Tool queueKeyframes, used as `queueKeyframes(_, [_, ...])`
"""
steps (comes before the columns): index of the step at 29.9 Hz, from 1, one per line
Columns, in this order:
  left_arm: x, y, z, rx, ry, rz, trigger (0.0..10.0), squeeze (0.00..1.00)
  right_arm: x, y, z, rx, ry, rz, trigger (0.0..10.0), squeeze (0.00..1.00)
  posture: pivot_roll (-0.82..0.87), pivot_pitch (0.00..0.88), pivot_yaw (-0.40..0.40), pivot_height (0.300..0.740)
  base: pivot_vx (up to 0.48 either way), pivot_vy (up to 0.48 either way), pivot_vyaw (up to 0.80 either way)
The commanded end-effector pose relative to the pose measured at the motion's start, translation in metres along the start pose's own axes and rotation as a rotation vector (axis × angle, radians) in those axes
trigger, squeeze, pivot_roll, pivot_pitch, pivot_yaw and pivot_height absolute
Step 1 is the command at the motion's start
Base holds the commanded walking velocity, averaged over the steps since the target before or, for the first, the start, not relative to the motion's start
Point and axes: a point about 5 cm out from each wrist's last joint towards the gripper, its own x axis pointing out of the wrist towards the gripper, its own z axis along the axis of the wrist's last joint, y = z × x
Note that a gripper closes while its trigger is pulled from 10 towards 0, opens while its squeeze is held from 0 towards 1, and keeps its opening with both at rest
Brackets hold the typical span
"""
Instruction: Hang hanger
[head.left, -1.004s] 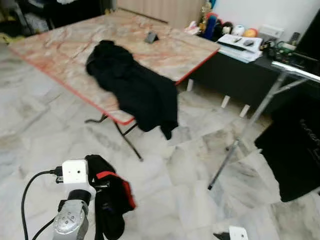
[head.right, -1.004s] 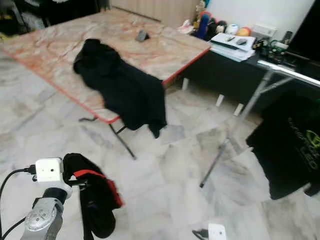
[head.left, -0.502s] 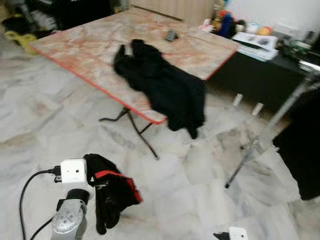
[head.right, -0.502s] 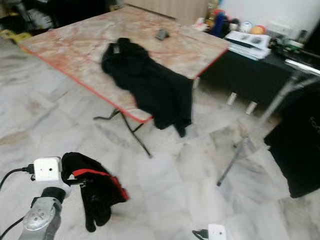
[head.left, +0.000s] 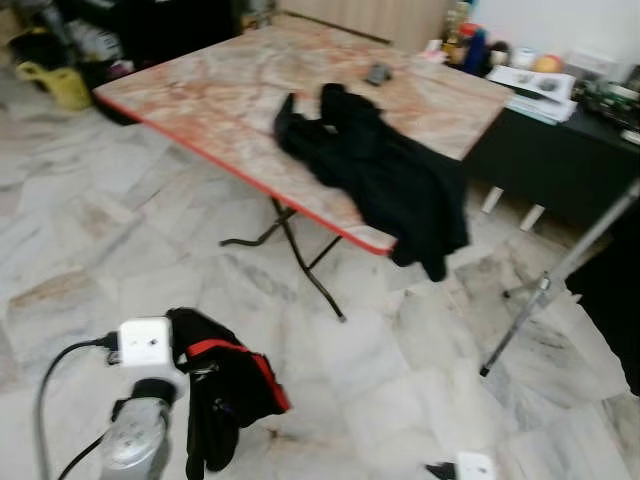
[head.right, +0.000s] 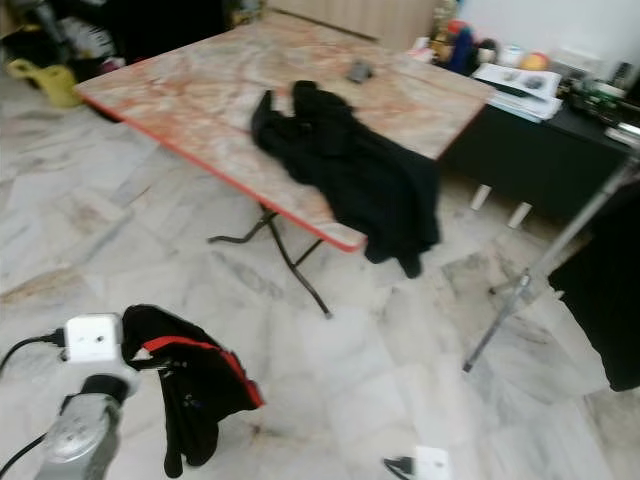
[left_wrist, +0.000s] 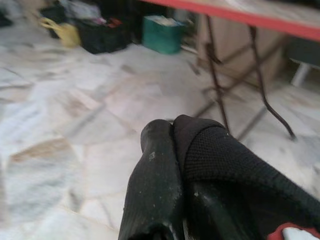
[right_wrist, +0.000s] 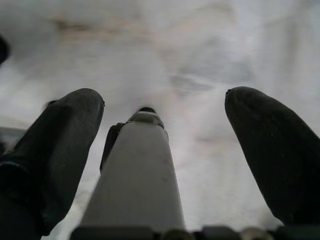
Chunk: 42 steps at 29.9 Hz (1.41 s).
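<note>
While my left gripper hangs low over the marble floor, fingers pressed together, a black garment with red trim hangs from it; I can't make out a hanger. My right gripper is spread wide, nothing in it. Black jacket drapes over the folding table's edge; a metal rack leg stands right.

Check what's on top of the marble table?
On the marble table: a black garment draped over its near edge, plus a small dark object. Whatever lies under the garment is hidden.
</note>
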Motion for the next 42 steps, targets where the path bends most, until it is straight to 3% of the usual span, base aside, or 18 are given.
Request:
queueKeyframes(1, [-0.001, -0.004, 0.001, -0.014, -0.011, -0.011, 10.0, 0.00, -0.002, -0.014, -0.007, 0.006, 0.025, -0.037, 10.0, 0.00, 0.09, 0.151, -0.047, 0.740, 0.000, 0.480, 0.00])
queueKeyframes(10, [0.000, -0.004, 0.002, -0.008, -0.015, -0.013, 10.0, 0.00, -0.002, -0.014, -0.008, 0.005, 0.025, -0.037, 10.0, 0.00, 0.09, 0.141, -0.046, 0.740, 0.000, 0.437, 0.00])
queueKeyframes(33, [0.002, -0.009, 0.009, -0.015, -0.051, -0.031, 10.0, 0.00, -0.002, -0.015, -0.007, 0.002, 0.021, -0.036, 10.0, 0.00, 0.10, 0.143, -0.051, 0.740, 0.000, 0.000, 0.00])
queueKeyframes(42, [0.002, -0.009, 0.011, -0.017, -0.059, -0.037, 10.0, 0.00, -0.002, -0.014, -0.007, 0.002, 0.024, -0.035, 10.0, 0.00, 0.10, 0.144, -0.049, 0.740, 0.309, 0.000, 0.00])
